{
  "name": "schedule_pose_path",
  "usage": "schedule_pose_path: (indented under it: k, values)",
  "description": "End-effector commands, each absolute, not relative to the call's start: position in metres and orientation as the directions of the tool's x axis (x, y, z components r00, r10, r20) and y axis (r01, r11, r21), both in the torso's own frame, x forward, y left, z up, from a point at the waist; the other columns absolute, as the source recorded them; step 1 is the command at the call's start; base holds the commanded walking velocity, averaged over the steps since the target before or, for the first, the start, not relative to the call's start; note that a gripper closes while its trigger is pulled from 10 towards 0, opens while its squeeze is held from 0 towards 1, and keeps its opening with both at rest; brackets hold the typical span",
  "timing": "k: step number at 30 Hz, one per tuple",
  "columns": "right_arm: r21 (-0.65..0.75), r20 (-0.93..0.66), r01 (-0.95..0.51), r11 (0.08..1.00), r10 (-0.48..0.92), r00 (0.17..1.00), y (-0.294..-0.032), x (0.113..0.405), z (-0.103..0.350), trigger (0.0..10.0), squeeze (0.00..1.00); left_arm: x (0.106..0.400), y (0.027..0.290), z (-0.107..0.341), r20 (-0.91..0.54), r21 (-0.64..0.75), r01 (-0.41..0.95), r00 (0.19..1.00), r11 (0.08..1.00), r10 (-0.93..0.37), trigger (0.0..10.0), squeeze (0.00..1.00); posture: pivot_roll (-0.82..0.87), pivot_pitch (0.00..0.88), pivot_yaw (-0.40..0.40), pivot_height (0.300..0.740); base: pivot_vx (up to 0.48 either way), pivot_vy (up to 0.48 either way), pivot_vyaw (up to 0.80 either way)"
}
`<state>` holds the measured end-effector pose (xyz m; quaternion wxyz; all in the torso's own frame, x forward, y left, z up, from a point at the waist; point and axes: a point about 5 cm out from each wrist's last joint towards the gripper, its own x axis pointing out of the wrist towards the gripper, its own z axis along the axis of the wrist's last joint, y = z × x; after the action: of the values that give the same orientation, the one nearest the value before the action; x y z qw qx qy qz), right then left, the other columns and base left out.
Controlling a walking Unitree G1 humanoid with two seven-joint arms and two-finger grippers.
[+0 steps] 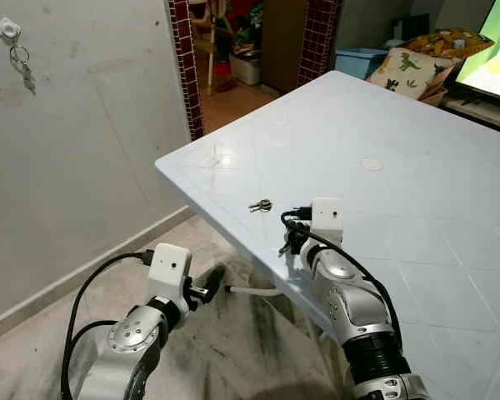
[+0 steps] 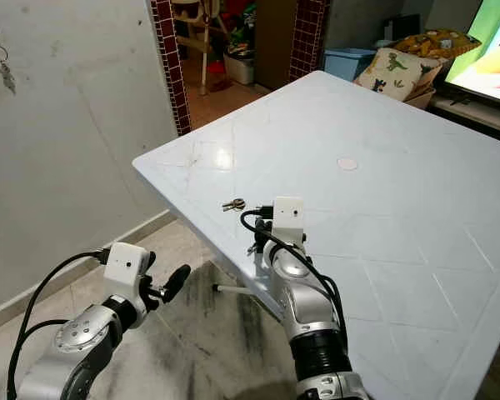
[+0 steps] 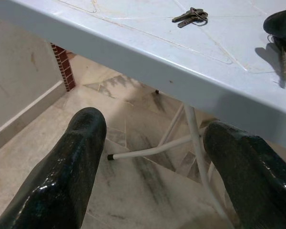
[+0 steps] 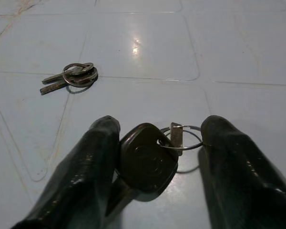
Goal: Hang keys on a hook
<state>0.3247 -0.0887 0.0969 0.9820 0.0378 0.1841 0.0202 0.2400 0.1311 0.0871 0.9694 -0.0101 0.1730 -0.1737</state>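
Right gripper (image 4: pixel 155 157) low over the pale blue plastic table (image 1: pixel 417 192), near its front edge, lower centre of the left eye view. Right wrist view: the two black fingers are spread, with a dark-headed key on a thin silver ring (image 4: pixel 148 162) held between them. The key head touches the inner face of one finger; the ring sits against the other. The fingers hold the key and its ring between them, off the table.

A second small bunch of plain metal keys on a ring (image 1: pixel 260 205) lies on the table just beyond the right gripper, left of centre in the left eye view, untouched.

Left gripper (image 3: pixel 152 167) hangs at about table height over the marbled stone floor (image 1: pixel 258 350), lower left of the left eye view. Its fingers are wide apart and hold nothing; the white table leg (image 3: pixel 193 129) is seen between them.

Small white wall hook (image 1: pixel 8 31) in the upper left corner of the left eye view, on the grey plaster wall (image 1: pixel 83 125), well apart from the table. A set of keys (image 1: pixel 23 68) already dangles from it.

Step in hand, as judged: pickup of the dark-headed key. Next move calls for a lift and a turn toward the wall. The ring is thin, so threading it onto the hook will need care.
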Motion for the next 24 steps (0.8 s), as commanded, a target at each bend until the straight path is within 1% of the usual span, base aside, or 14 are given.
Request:
schedule_pose_path:
  k: [1,3,4,7,14,16,18,19,21,24]
  values:
    - [0.097,-0.391,-0.014,0.995,0.051,0.919,-0.088,0.323,0.093,4.2,0.00,0.240,0.130,0.086,-0.343,-0.089,0.334,0.874,0.938,-0.344,10.0,0.00,0.05,0.031,-0.016,0.740,0.000,0.000,0.00]
    - [0.100,-0.393,-0.014,0.995,0.052,0.918,-0.088,0.322,0.093,9.6,0.00,0.240,0.131,0.086,-0.343,-0.089,0.335,0.874,0.938,-0.344,10.0,0.00,0.05,0.031,-0.016,0.740,0.000,0.000,0.00]
    - [0.107,-0.390,-0.014,0.994,0.055,0.919,-0.087,0.322,0.094,10.0,0.00,0.240,0.131,0.086,-0.343,-0.089,0.334,0.874,0.938,-0.344,10.0,0.00,0.05,0.031,-0.017,0.740,0.000,0.000,0.00]
    - [0.084,-0.333,-0.054,0.995,0.079,0.940,-0.085,0.324,0.103,10.0,0.00,0.240,0.131,0.085,-0.345,-0.090,0.332,0.874,0.939,-0.342,10.0,0.00,0.05,0.031,-0.017,0.740,0.000,0.000,0.00]
    - [0.096,-0.304,-0.107,0.990,0.132,0.943,-0.083,0.325,0.108,10.0,0.00,0.241,0.130,0.085,-0.345,-0.091,0.333,0.874,0.938,-0.344,10.0,0.00,0.05,0.031,-0.016,0.740,0.000,0.000,0.00]
    - [0.087,-0.280,-0.159,0.984,0.177,0.944,-0.082,0.325,0.112,10.0,0.00,0.241,0.130,0.085,-0.345,-0.094,0.332,0.874,0.939,-0.344,10.0,0.00,0.05,0.032,-0.016,0.740,0.000,0.000,0.00]
    - [0.082,-0.272,-0.175,0.981,0.191,0.943,-0.083,0.324,0.114,10.0,0.00,0.241,0.130,0.085,-0.345,-0.096,0.331,0.874,0.939,-0.344,10.0,0.00,0.05,0.033,-0.017,0.740,0.000,0.000,0.00]
    - [0.069,-0.267,-0.166,0.984,0.179,0.947,-0.089,0.325,0.114,10.0,0.00,0.241,0.130,0.085,-0.345,-0.099,0.331,0.873,0.939,-0.344,10.0,0.00,0.05,0.033,-0.018,0.740,0.000,0.000,0.00]
    - [0.069,-0.267,-0.166,0.984,0.179,0.947,-0.089,0.325,0.114,10.0,0.00,0.241,0.130,0.085,-0.345,-0.099,0.331,0.873,0.939,-0.344,10.0,0.00,0.05,0.033,-0.018,0.740,0.000,0.000,0.00]
    - [0.047,-0.235,-0.125,0.991,0.132,0.963,-0.099,0.327,0.120,10.0,0.00,0.241,0.130,0.085,-0.346,-0.102,0.330,0.873,0.938,-0.344,10.0,0.00,0.04,0.034,-0.018,0.740,0.000,0.000,0.00]
